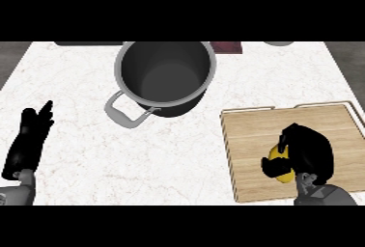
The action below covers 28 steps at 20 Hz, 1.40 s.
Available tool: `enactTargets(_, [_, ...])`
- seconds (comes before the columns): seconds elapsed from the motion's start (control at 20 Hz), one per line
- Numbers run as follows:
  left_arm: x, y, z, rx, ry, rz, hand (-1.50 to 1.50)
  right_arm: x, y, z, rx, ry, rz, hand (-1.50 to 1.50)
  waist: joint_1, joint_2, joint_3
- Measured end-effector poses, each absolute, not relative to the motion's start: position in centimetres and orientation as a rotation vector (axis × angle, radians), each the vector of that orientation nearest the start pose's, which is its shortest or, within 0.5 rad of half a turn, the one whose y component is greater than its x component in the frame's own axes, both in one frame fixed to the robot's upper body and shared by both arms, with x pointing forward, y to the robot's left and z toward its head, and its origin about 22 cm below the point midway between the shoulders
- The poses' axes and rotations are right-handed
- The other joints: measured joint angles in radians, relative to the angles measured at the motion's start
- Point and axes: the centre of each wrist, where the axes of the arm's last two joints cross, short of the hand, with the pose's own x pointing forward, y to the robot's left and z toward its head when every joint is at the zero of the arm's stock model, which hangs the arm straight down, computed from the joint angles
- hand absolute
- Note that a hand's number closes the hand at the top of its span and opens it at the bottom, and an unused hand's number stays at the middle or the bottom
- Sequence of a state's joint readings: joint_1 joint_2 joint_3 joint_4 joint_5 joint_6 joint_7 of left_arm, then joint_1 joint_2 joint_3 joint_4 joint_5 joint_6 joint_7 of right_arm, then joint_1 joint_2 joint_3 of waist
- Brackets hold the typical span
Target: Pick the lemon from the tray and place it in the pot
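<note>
— Right hand (308,153)?
— Curled round the lemon (279,155), on the wooden tray (249,125) by the worktop's (85,67) right edge.
— Left hand (28,140)?
— Fingers straight, resting near the left edge.
— Pot (164,77)?
— Near the far edge, well apart. No readable writing.

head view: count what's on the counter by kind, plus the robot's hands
pot: 1
tray: 1
lemon: 1, on the tray with the right hand curled round it
hands: 2, the left hand resting open at the left edge
other objects: 3, at the far edge, one black, one dark red, one grey
total: 8
</note>
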State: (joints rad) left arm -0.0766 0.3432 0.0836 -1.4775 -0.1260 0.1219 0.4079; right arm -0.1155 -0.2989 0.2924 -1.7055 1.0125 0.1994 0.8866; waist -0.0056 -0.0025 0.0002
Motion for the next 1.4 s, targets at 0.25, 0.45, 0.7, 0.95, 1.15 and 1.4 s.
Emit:
enactTargets(0.25, [26.0,32.9,3.2,0.525,-1.152,-0.096,0.0,23.0,-19.7,9.2,-1.265,-0.955,0.773,1.5,-0.003,-0.002,0.0])
enactTargets(0.45, [26.1,32.9,2.9,0.53,-1.152,-0.097,0.0,21.5,-18.1,13.0,-1.346,-1.179,0.688,1.5,-0.005,-0.003,-0.001])
enactTargets(0.7, [26.0,32.7,2.9,0.523,-1.153,-0.108,0.0,20.0,-16.0,17.6,-1.37,-1.477,0.553,1.5,0.004,-0.003,-0.001])
enactTargets(0.95, [26.0,32.5,2.7,0.517,-1.158,-0.113,0.0,20.2,-13.1,22.1,-1.388,-1.641,0.51,1.5,0.012,-0.001,-0.002])
enactTargets(1.15, [26.6,32.4,2.5,0.526,-1.159,-0.11,0.0,21.0,-10.4,25.1,-1.335,-1.711,0.542,1.5,0.012,0.0,-0.002])
enactTargets(1.4, [26.5,32.6,2.4,0.516,-1.164,-0.12,0.0,24.1,-7.4,27.3,-1.26,-1.7,0.59,1.5,0.021,0.002,-0.002])
